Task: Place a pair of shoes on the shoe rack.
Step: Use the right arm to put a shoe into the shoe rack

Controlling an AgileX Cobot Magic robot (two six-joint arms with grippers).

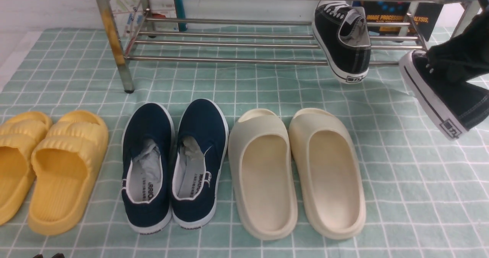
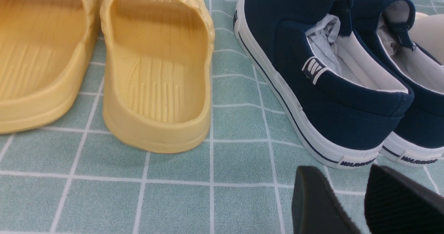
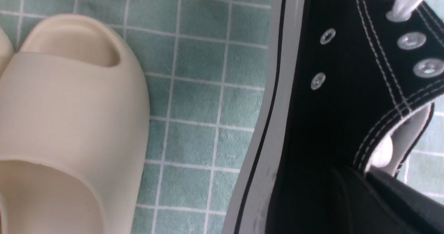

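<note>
Black canvas, white sole, white laces: one lace-up sneaker point(image 1: 344, 40) of the pair sits on the lower bars of the low silver tubular shoe rack point(image 1: 229, 60), toe inward, its heel hanging past the front bar. So half the job looks done. Its mate, the second black sneaker point(image 1: 464, 105), looks lifted off the green checked cloth point(image 1: 401, 181), tilted with its toe toward the rack's right end. The right gripper point(image 3: 366, 192) pinches its collar, jaws closed on the canvas. What's left, I'd say, is carrying it over and setting it beside the first. The left gripper point(image 2: 341, 178) hangs low by the navy slip-on shoes point(image 2: 329, 88), jaws apart, holding nothing.
</note>
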